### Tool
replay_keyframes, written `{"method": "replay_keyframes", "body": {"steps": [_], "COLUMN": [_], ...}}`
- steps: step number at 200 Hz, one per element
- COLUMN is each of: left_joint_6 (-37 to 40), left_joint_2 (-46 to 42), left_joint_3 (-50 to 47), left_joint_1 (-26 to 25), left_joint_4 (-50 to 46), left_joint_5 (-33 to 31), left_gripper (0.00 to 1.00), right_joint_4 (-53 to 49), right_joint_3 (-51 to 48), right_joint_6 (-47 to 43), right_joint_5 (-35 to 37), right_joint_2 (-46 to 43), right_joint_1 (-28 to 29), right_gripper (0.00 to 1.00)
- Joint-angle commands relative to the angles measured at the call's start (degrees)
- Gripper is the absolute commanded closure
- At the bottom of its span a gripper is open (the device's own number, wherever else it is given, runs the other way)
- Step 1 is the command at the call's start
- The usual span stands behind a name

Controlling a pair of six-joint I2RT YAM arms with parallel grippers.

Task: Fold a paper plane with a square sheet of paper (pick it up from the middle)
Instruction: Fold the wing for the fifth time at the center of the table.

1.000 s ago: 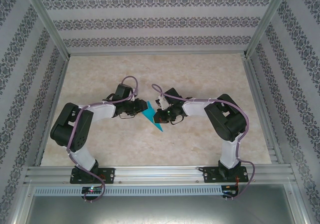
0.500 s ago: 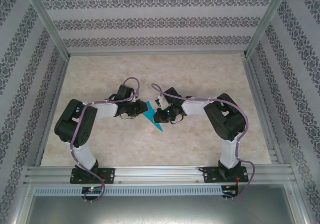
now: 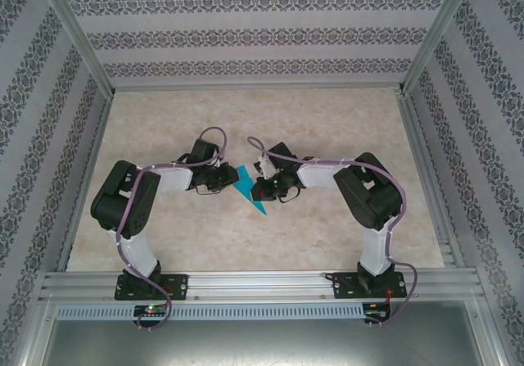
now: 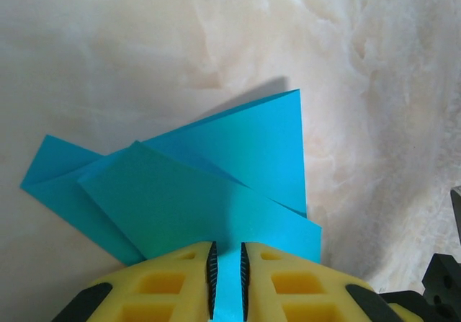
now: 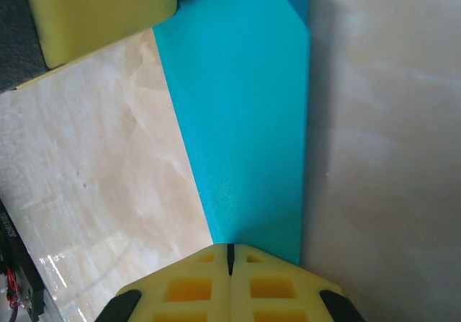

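Left gripper jaws a thin slit apart, blue folded paper showing in the gap, can't tell if gripped. Right gripper fully closed, tips at the paper's narrow end. Paper lies mid-table between both grippers

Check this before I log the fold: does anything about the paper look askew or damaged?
The paper looks askew: in the left wrist view its folded layers fan out instead of stacking, one corner sticking out to the left. No tear is visible.

Teal paper matte, smooth; tabletop marble-look w/ slight gloss; frame metal.
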Motion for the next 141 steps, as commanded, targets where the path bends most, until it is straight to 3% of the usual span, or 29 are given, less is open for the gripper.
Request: {"method": "replay_keyframes", "body": {"steps": [1, 56, 111, 141], "left_joint_6": [-0.84, 1.61, 5.19, 7.66], "left_joint_2": [2.16, 1.98, 2.47, -0.32], "left_joint_3": [0.57, 1.41, 4.35, 5.38], "left_joint_1": [1.65, 5.69, 12.9, 13.23], "left_joint_4": [-2.83, -6.3, -8.33, -8.69], "left_joint_5": [-2.91, -4.73, -4.45, -2.55], "left_gripper": [0.8, 0.8, 0.81, 0.81], "right_joint_4": [-4.81, -8.27, -8.97, -8.8], "right_joint_3": [-0.7, -2.08, -3.4, -2.99], "right_joint_6": [-1.43, -3.33, -3.94, -3.64], "right_joint_5": [5.79, 7.71, 8.2, 8.03], "right_joint_2": [3.72, 4.15, 3.98, 3.59], "right_joint_1": [0.33, 0.32, 0.24, 0.5], "right_gripper": [1.0, 1.0, 1.0, 1.0]}}
